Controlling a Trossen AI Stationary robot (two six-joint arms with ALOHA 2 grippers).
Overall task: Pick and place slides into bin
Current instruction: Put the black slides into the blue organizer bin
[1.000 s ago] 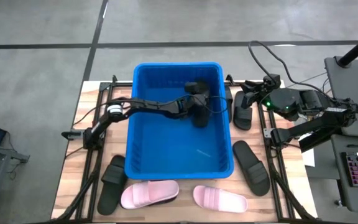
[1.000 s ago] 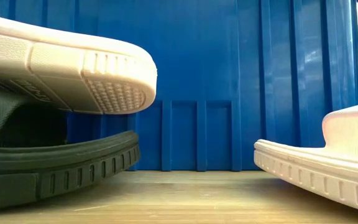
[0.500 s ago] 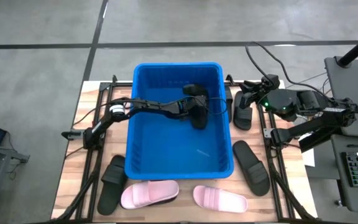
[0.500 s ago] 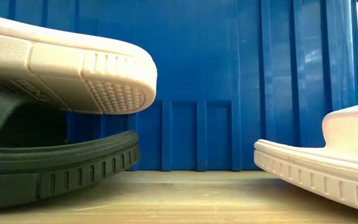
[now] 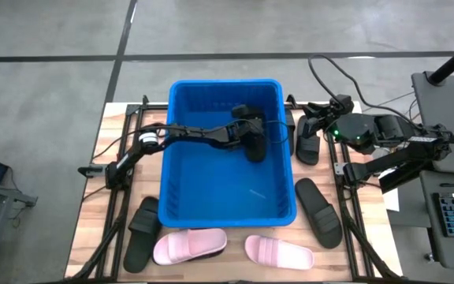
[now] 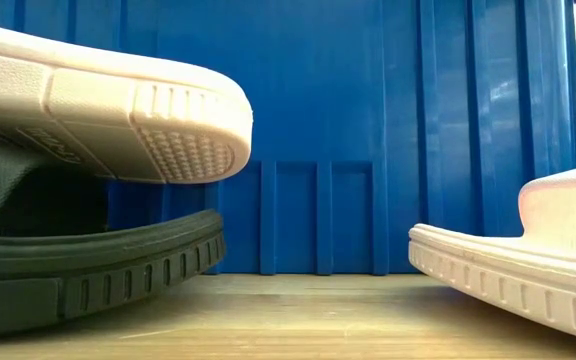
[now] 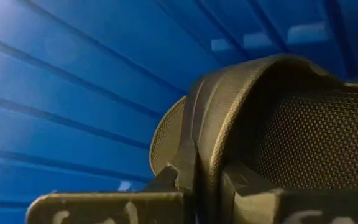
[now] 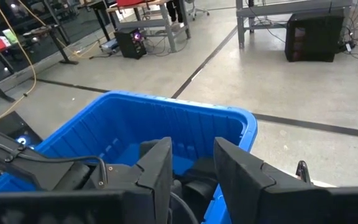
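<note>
The left gripper [image 5: 251, 136] has its fingers pinching a black slide [image 5: 252, 142] inside the blue bin [image 5: 181, 158], near its far end. The right gripper [image 5: 315, 122] waits beside the bin with fingers spread; other slides lie on the surface [image 5: 93, 205] around it

Bright blue bin [image 5: 181, 189], matte black slides [image 5: 319, 210], pale pink slides [image 5: 189, 245], light wood-grain table [image 5: 101, 201].

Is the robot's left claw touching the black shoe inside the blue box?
Touching. The left wrist view shows the left gripper clamped on the black slide's edge, no gap. The high view shows it over the bin.
</note>
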